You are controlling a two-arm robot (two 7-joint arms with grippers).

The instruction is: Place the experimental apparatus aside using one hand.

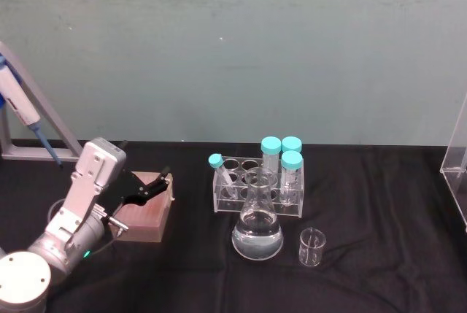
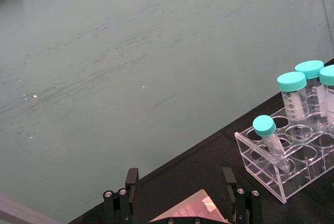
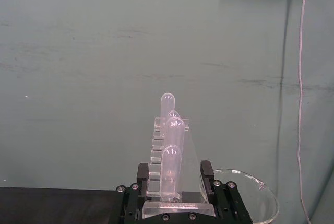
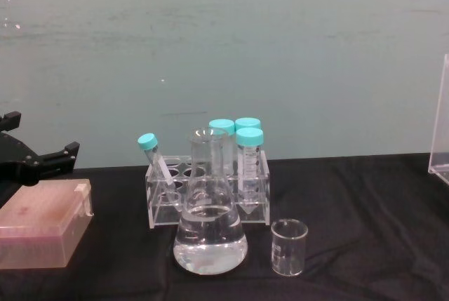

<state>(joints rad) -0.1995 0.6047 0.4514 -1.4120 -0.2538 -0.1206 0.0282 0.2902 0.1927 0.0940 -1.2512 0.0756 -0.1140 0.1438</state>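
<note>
A clear rack with several teal-capped tubes stands mid-table, and it also appears in the left wrist view as the rack. In front of it are the conical flask with clear liquid and the small beaker. My left gripper hangs open just over a pink box, well left of the rack; in its wrist view the left gripper has nothing between the fingers. The right gripper is closed against the sides of a tall acrylic stand with long tubes.
A clear acrylic piece stands at the table's right edge. A pipette on a metal frame leans at the far left. A round glass vessel sits beside the right gripper. Black cloth covers the table, and a green wall stands behind.
</note>
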